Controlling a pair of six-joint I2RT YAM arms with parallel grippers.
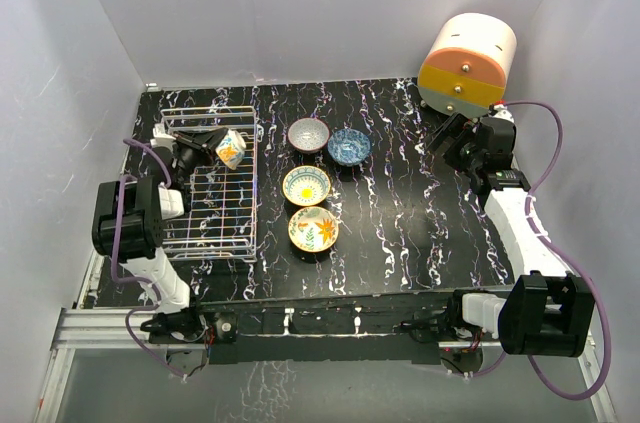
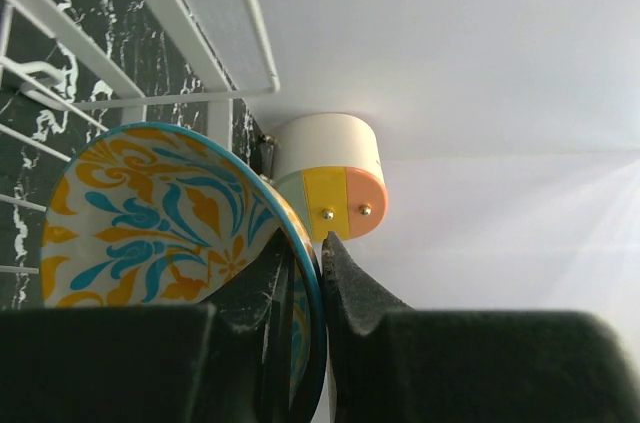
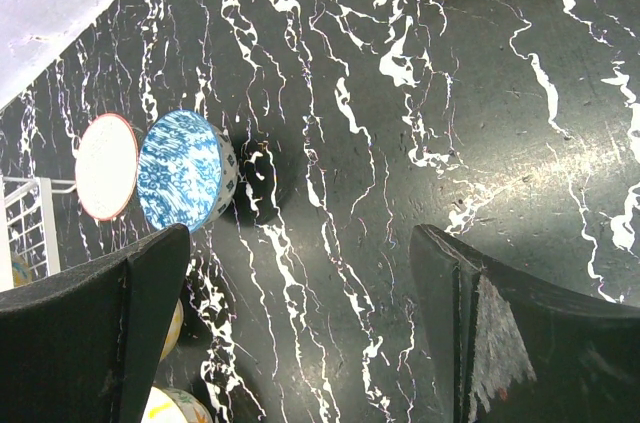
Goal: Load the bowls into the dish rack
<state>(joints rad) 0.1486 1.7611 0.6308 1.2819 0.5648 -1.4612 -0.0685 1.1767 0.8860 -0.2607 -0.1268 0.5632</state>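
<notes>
My left gripper (image 1: 215,142) is shut on the rim of an orange-and-teal patterned bowl (image 1: 231,149), holding it tilted on edge above the far end of the white wire dish rack (image 1: 212,223). In the left wrist view the fingertips (image 2: 345,263) pinch the bowl (image 2: 150,213) at its blue rim, with the rack's bars (image 2: 190,23) behind. Several more bowls stand on the table right of the rack: a grey one (image 1: 308,134), a blue one (image 1: 349,146), a yellow-rimmed one (image 1: 306,184) and an orange floral one (image 1: 313,228). My right gripper (image 1: 450,140) hangs open over bare table (image 3: 302,238), right of the blue bowl (image 3: 180,168).
A big cream, orange and yellow drum (image 1: 466,61) stands at the back right corner, just behind my right arm. The black marbled table (image 1: 400,233) is walled by pale panels on three sides. A corner of the rack (image 3: 25,223) shows at the left edge of the right wrist view.
</notes>
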